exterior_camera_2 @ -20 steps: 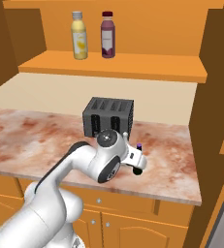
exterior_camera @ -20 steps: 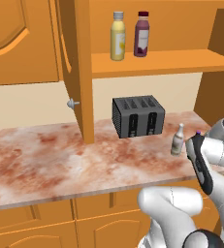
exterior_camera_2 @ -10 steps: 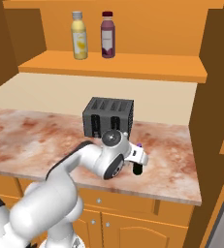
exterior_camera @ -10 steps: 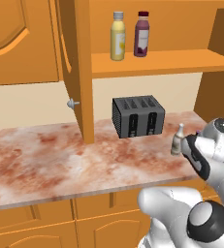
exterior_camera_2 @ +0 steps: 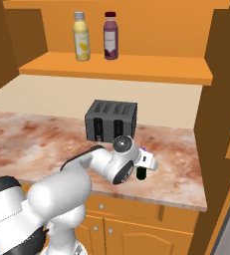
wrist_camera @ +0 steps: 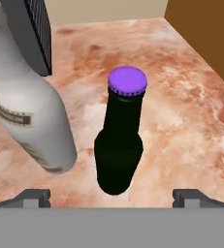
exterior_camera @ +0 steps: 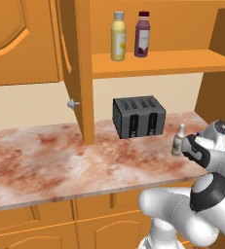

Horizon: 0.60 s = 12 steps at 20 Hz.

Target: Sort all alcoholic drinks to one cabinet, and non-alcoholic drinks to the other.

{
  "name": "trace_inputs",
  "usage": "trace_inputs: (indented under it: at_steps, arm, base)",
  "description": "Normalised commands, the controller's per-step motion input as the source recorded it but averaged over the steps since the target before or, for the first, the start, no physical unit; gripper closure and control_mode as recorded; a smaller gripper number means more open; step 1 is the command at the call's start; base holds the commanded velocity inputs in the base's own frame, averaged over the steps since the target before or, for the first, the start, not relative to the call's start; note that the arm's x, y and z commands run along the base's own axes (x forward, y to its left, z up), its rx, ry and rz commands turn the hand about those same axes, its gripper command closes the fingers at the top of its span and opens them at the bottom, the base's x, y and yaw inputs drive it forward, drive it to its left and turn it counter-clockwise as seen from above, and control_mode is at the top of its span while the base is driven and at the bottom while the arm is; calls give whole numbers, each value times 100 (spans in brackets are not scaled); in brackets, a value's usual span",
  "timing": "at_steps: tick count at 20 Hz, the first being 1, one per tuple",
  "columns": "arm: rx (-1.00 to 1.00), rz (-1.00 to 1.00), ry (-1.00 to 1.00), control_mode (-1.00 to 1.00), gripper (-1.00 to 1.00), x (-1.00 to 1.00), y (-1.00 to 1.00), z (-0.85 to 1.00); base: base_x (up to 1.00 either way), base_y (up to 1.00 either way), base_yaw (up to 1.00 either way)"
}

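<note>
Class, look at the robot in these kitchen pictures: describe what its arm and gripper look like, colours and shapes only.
The arm is glossy white, built of rounded, bulbous segments with dark grey-black joint discs. The gripper ends in two small dark grey, blocky finger tips. No cables are visible.

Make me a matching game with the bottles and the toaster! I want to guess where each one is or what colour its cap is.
Things:
1. yellow bottle
2. dark bottle
3. toaster
4. purple-maroon bottle

Clues:
A. purple cap, on the counter
B. white cap, on the shelf
C. red cap, on the shelf
D. black, at the back of the counter

Pairs: 1-B, 2-A, 3-D, 4-C
</note>
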Motion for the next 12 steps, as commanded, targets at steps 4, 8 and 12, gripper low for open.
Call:
trace_inputs:
  at_steps: [4, 8, 12]
  arm:
    - [0, 0, 0, -100, -100, 30, -16, -10]
    - [0, 0, 0, -100, -100, 27, -16, -7]
    - [0, 0, 0, -100, -100, 19, -14, -11]
  base:
    - [0, 0, 0]
    - [0, 0, 0]
    - [0, 0, 0]
